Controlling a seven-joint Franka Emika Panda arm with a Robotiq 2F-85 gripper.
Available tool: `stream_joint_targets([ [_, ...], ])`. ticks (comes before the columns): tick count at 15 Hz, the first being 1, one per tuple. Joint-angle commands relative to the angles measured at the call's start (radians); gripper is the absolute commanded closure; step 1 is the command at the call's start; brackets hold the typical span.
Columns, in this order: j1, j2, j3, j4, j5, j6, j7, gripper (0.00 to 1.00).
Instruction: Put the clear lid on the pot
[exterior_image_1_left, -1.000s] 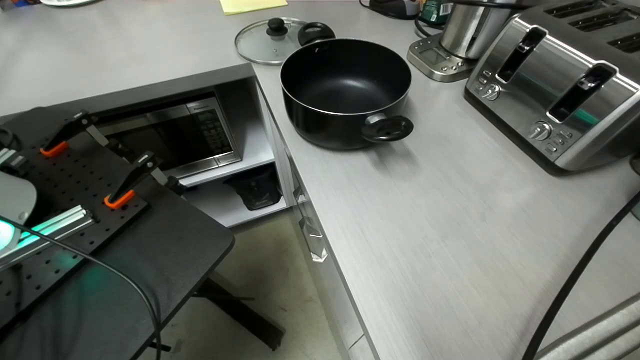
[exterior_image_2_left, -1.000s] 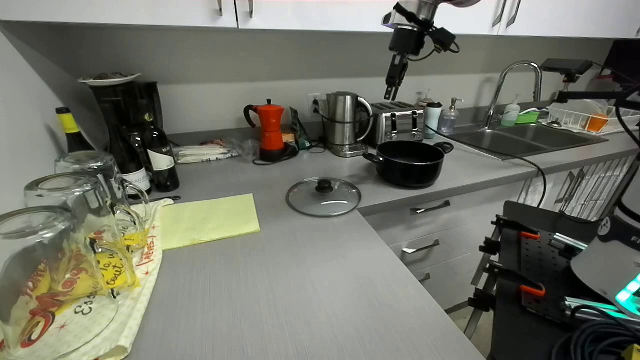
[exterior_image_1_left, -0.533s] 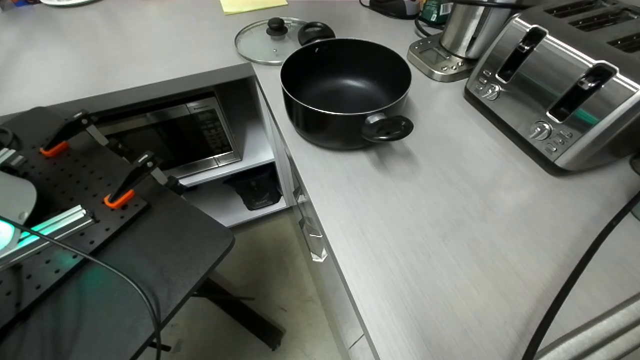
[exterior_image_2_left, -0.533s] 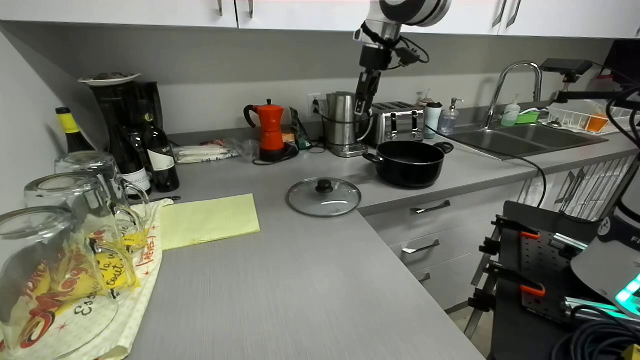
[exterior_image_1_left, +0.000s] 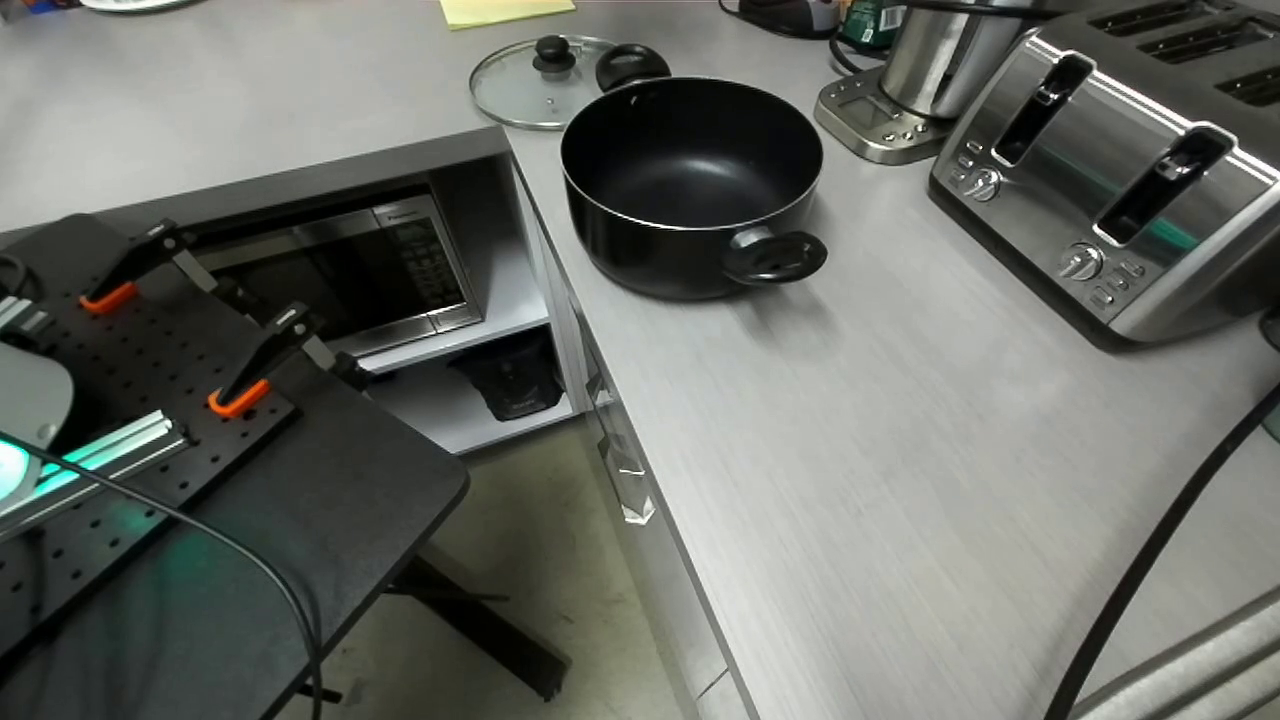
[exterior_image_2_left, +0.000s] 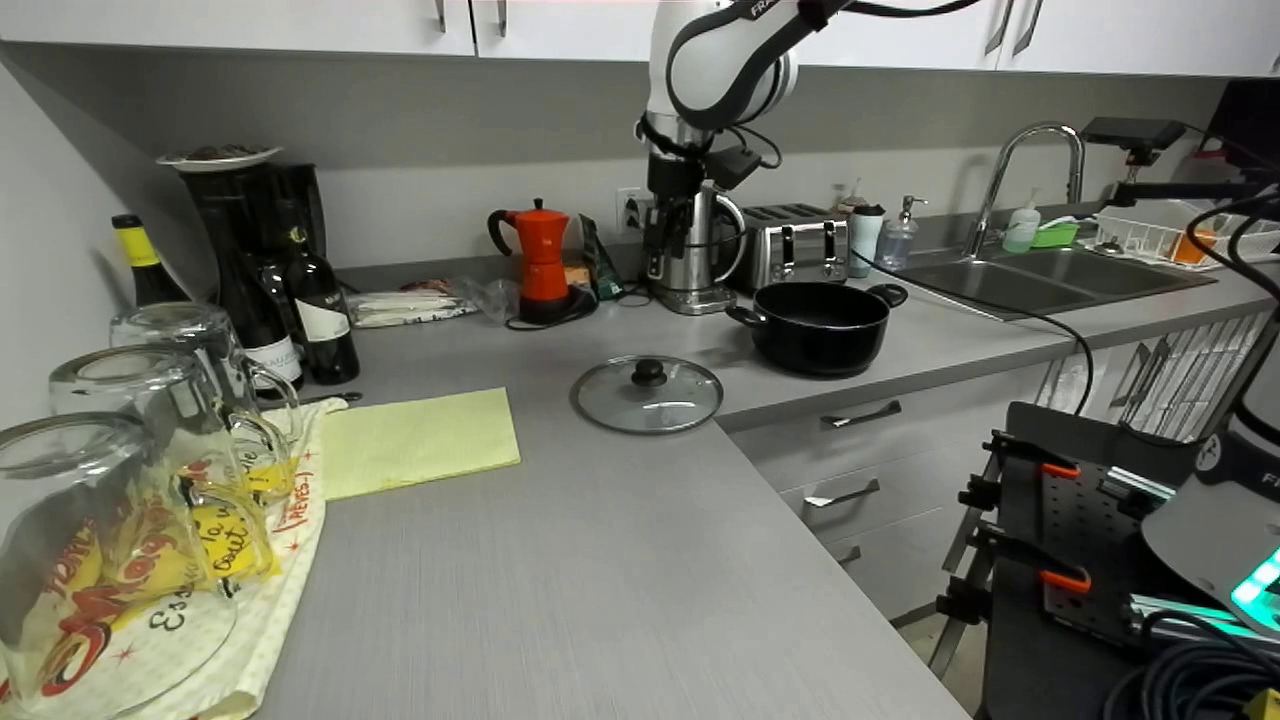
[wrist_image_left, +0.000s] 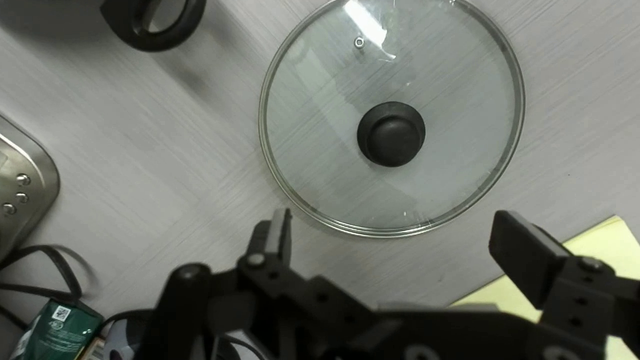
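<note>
In an exterior view the clear lid (exterior_image_2_left: 648, 402) lies flat on the counter (exterior_image_2_left: 560, 580), its rim just beside the inner corner of the front edge at four o'clock; bare counter spreads broadly toward six, and a yellow sheet (exterior_image_2_left: 420, 440) lies apart at nine. The pot (exterior_image_2_left: 822, 335) stands upright at two o'clock from the lid, near that same edge, the toaster (exterior_image_2_left: 810, 255) behind it toward twelve. In the wrist view the gripper (wrist_image_left: 390, 217) has its fingers (wrist_image_left: 520, 255) wide apart, and the lid's black knob (wrist_image_left: 392, 137) sits at twelve o'clock from their gap. In an exterior view the arm (exterior_image_2_left: 715, 75) slopes down from one o'clock, the gripper pointing to six, above the counter and in front of the kettle (exterior_image_2_left: 702, 262).
</note>
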Motion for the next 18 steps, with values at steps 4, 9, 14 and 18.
stream_joint_targets([
  [4,0.012,0.234,0.019,0.259,-0.047,-0.083,0.048,0.00],
  [9,0.024,0.335,0.022,0.356,-0.058,-0.150,0.040,0.00],
  [14,0.030,0.402,0.026,0.415,-0.056,-0.209,0.041,0.00],
  [18,0.032,0.441,0.026,0.446,-0.054,-0.239,0.041,0.00],
])
